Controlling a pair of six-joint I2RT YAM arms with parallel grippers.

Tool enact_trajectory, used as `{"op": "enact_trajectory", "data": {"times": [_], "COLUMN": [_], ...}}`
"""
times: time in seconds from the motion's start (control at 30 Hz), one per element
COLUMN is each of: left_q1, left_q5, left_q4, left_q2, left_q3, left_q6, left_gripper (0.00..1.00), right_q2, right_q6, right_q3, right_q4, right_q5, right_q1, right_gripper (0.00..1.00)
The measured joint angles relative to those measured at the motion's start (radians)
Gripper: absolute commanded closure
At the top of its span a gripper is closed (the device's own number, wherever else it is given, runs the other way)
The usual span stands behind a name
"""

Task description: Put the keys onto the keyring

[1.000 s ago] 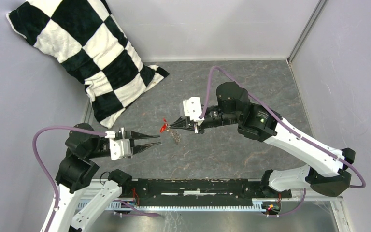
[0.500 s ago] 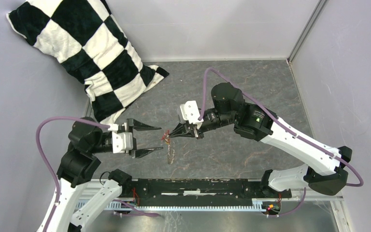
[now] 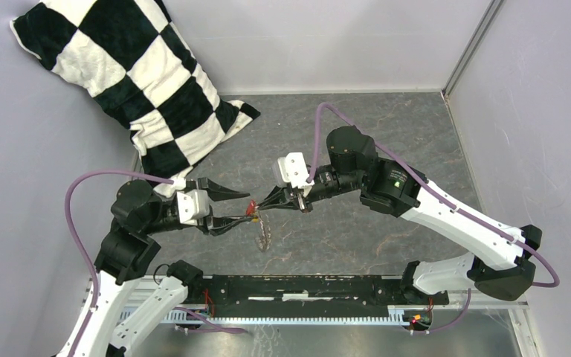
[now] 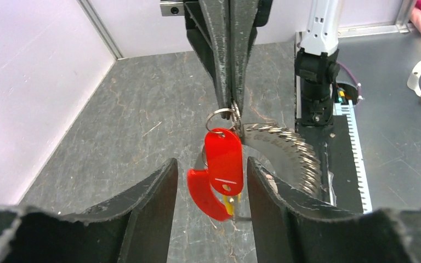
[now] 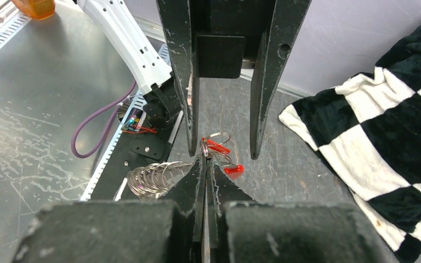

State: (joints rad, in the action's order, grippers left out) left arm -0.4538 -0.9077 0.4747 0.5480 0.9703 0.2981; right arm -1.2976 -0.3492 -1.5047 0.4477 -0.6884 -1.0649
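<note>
Your left gripper [image 3: 246,207] is moving in wide open around the red key [image 4: 225,156], gaps both sides, while your right gripper [image 3: 262,207] is clamping the keyring [image 4: 288,150].

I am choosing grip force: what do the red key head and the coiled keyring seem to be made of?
The red key head looks like smooth, glossy plastic: uniform colour, soft sheen. The keyring is probably bare metal: silvery coils with bright glints.

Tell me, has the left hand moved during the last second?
Yes. The left hand has shifted away from the black rail, closer to the checkered pillow, and has opened.
</note>
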Motion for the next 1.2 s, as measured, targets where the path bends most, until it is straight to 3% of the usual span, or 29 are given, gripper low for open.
{"op": "enact_trajectory", "data": {"times": [0.1,0.53,0.73,0.97,1.2], "left_q1": [0.0,0.0,0.0,0.0,0.0], "left_q5": [0.018,0.063,0.069,0.084,0.131], "left_q4": [-0.031,-0.066,-0.066,-0.078,-0.134], "left_q2": [-0.001,-0.054,-0.087,-0.101,-0.135], "left_q3": [-0.012,-0.024,-0.035,-0.058,-0.08], "left_q6": [-0.023,-0.021,0.001,0.027,0.035], "left_gripper": [0.46,0.74,0.77,0.91,0.52], "right_q2": [0.0,0.0,0.0,0.0,0.0], "right_q6": [0.013,0.029,0.036,0.06,0.084], "right_q3": [0.0,0.0,0.0,0.002,0.023], "right_q4": [-0.019,-0.037,-0.039,-0.06,-0.089], "right_q5": [0.0,0.024,0.035,0.034,0.035], "right_q1": [0.0,0.0,0.0,0.0,0.0], "right_gripper": [1.0,0.99,1.0,1.0,1.0]}}
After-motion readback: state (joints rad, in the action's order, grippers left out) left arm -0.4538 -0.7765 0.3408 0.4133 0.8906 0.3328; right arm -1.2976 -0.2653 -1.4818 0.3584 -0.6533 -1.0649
